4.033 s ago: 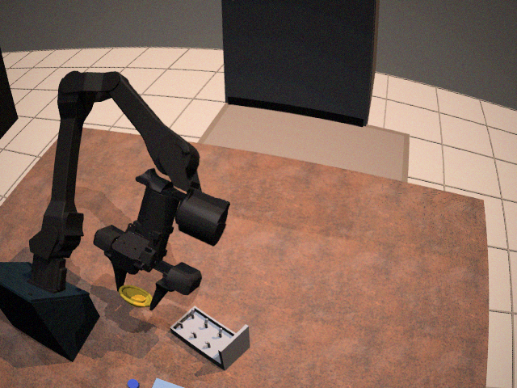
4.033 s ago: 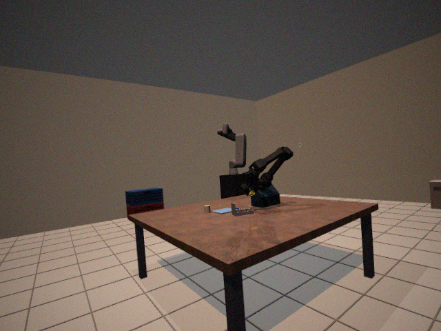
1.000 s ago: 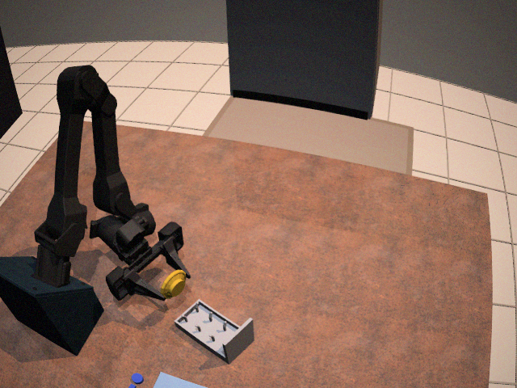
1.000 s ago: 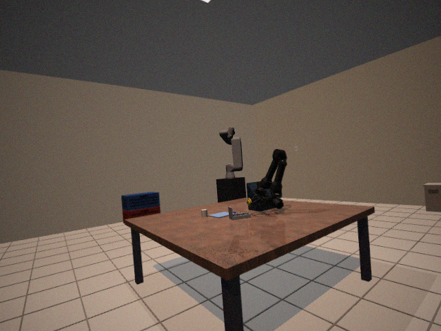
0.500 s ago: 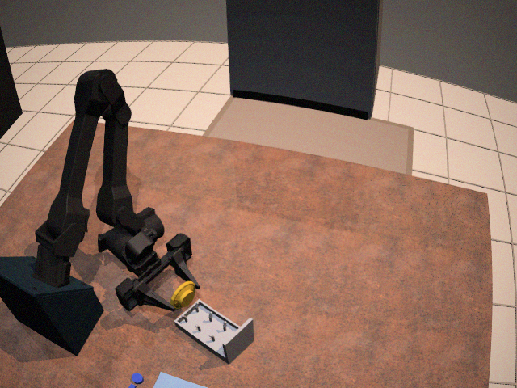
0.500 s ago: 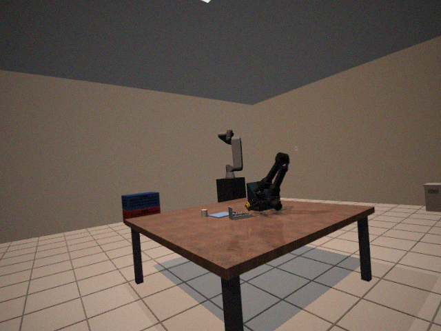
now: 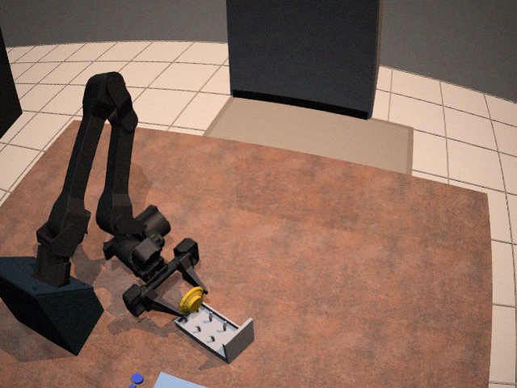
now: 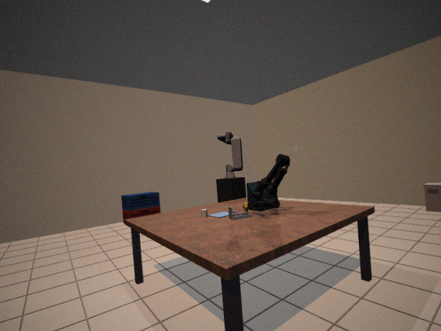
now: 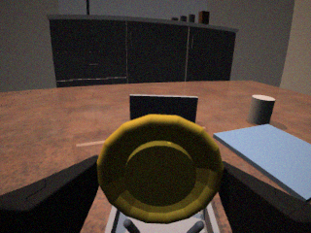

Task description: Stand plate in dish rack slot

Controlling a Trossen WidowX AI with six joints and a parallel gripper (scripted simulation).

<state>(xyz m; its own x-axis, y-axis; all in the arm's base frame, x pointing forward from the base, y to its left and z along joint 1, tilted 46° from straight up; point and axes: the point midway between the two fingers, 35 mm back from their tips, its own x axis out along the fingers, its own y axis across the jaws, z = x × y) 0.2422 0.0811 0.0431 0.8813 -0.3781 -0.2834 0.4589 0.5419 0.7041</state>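
A yellow plate (image 7: pixel 191 301) (image 8: pixel 245 206) (image 9: pixel 160 170) is held roughly upright. My gripper (image 7: pixel 194 302) (image 9: pixel 159 166) is shut on it, one finger at each side of its rim. The grey dish rack (image 7: pixel 238 340) (image 8: pixel 240 216) has short pegs on its floor and a tall wall at its far end. In the top view the plate overlaps the rack's end nearest the arm; it appears above that end. In the wrist view the plate hides most of the rack; two pegs show below it. Whether the plate touches the rack cannot be told.
A light blue board (image 7: pixel 177 381) (image 8: pixel 218 214) (image 9: pixel 279 154) lies on the table beside the rack. A grey cup (image 8: pixel 204 212) (image 9: pixel 261 110) stands beyond it. Small blue things (image 7: pixel 136 378) lie by the board. The rack's tall end wall (image 7: pixel 241 339) (image 9: pixel 163 108) rises beyond the plate.
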